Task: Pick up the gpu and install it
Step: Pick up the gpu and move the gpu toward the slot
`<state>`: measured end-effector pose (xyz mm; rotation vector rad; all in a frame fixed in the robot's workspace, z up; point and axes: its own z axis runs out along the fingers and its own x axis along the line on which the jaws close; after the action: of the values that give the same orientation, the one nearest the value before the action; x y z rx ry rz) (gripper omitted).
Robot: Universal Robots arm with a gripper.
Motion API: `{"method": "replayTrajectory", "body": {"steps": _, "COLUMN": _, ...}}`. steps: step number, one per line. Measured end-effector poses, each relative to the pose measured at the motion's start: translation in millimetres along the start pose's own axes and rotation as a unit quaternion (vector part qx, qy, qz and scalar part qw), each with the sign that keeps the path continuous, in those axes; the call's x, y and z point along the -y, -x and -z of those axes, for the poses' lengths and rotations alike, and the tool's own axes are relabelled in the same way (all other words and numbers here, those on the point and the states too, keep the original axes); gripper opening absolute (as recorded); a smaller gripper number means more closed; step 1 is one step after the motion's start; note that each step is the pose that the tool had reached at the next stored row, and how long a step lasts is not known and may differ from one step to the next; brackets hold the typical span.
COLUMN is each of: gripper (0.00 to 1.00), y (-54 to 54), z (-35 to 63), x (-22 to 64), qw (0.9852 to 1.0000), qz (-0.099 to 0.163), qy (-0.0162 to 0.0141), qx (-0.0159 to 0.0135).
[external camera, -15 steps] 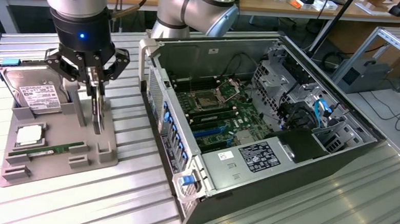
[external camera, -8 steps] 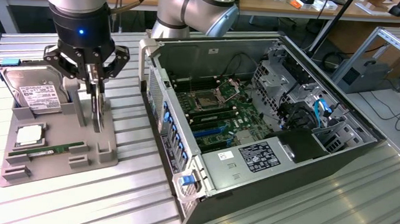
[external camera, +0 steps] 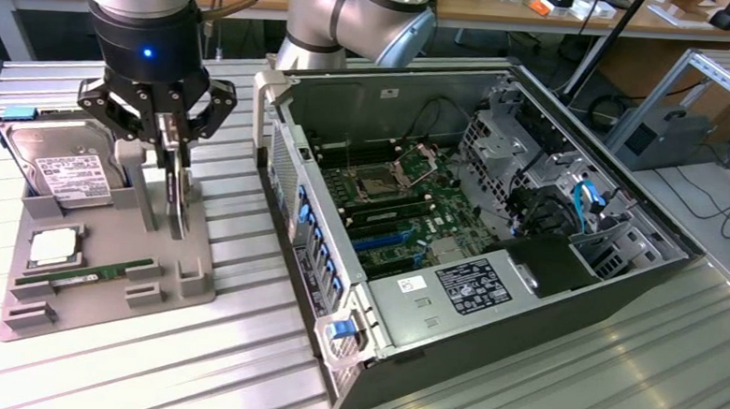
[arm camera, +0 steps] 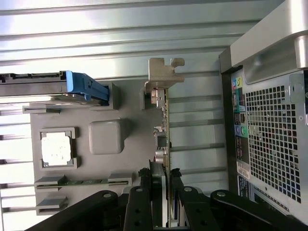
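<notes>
Black fingers (arm camera: 146, 192) of my gripper (arm camera: 162, 175) sit closest to the lens, pressed in on both faces of the gpu (arm camera: 166, 130) and pinching it. I see the card edge-on: a thin dark board standing upright, with a silvery-beige bracket (arm camera: 163, 74) at the end farthest from the fingers. On the exterior view the gripper (external camera: 172, 148) has the gpu (external camera: 178, 204) directly beneath it, over the grey tray (external camera: 114, 224). I cannot tell whether its lower edge touches the tray. Its flat faces are hidden, and its near end disappears between the fingers.
</notes>
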<state>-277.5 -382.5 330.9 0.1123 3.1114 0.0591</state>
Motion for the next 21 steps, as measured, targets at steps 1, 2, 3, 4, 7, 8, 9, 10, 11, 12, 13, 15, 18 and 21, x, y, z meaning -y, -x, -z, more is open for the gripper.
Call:
{"method": "replayTrajectory", "body": {"steps": 1, "gripper": 0.27, "y": 0.0, "z": 0.5, "x": 0.0, "qw": 1.0000, "qz": 0.000, "qy": 0.0000, "qx": 0.0000}}
{"method": "replayTrajectory", "body": {"steps": 2, "gripper": 0.27, "y": 0.0, "z": 0.7, "x": 0.0, "qw": 1.0000, "qz": 0.000, "qy": 0.0000, "qx": 0.0000}}
{"method": "replayTrajectory", "body": {"steps": 3, "gripper": 0.27, "y": 0.0, "z": 1.1, "x": 0.0, "qw": 1.0000, "qz": 0.000, "qy": 0.0000, "qx": 0.0000}}
{"method": "replayTrajectory", "body": {"steps": 4, "gripper": 0.27, "y": 0.1, "z": 1.8, "x": -0.1, "qw": 1.0000, "qz": 0.000, "qy": 0.0000, "qx": 0.0000}}
{"method": "replayTrajectory", "body": {"steps": 7, "gripper": 0.27, "y": 0.1, "z": 3.3, "x": -0.1, "qw": 1.0000, "qz": 0.000, "qy": 0.0000, "qx": 0.0000}}
{"method": "replayTrajectory", "body": {"steps": 8, "gripper": 0.27, "y": 0.1, "z": 3.8, "x": -0.1, "qw": 1.0000, "qz": 0.000, "qy": 0.0000, "qx": 0.0000}}
{"method": "replayTrajectory", "body": {"steps": 9, "gripper": 0.27, "y": 0.1, "z": 4.6, "x": -0.2, "qw": 1.0000, "qz": 0.000, "qy": 0.0000, "qx": 0.0000}}
{"method": "replayTrajectory", "body": {"steps": 10, "gripper": 0.27, "y": 0.1, "z": 5.0, "x": -0.2, "qw": 1.0000, "qz": 0.000, "qy": 0.0000, "qx": 0.0000}}
{"method": "replayTrajectory", "body": {"steps": 11, "gripper": 0.27, "y": 0.1, "z": 5.3, "x": -0.2, "qw": 1.0000, "qz": 0.000, "qy": 0.0000, "qx": 0.0000}}
{"method": "replayTrajectory", "body": {"steps": 12, "gripper": 0.27, "y": 0.2, "z": 6.1, "x": -0.2, "qw": 1.0000, "qz": 0.000, "qy": 0.0000, "qx": 0.0000}}
{"method": "replayTrajectory", "body": {"steps": 13, "gripper": 0.27, "y": 0.2, "z": 6.8, "x": -0.2, "qw": 1.0000, "qz": 0.000, "qy": 0.0000, "qx": 0.0000}}
{"method": "replayTrajectory", "body": {"steps": 15, "gripper": 0.27, "y": 0.2, "z": 8.2, "x": -0.3, "qw": 1.0000, "qz": 0.000, "qy": 0.0000, "qx": 0.0000}}
{"method": "replayTrajectory", "body": {"steps": 18, "gripper": 0.27, "y": 0.3, "z": 10.3, "x": -0.3, "qw": 1.0000, "qz": 0.000, "qy": 0.0000, "qx": 0.0000}}
{"method": "replayTrajectory", "body": {"steps": 21, "gripper": 0.27, "y": 0.3, "z": 12.4, "x": -0.3, "qw": 1.0000, "qz": 0.000, "qy": 0.0000, "qx": 0.0000}}
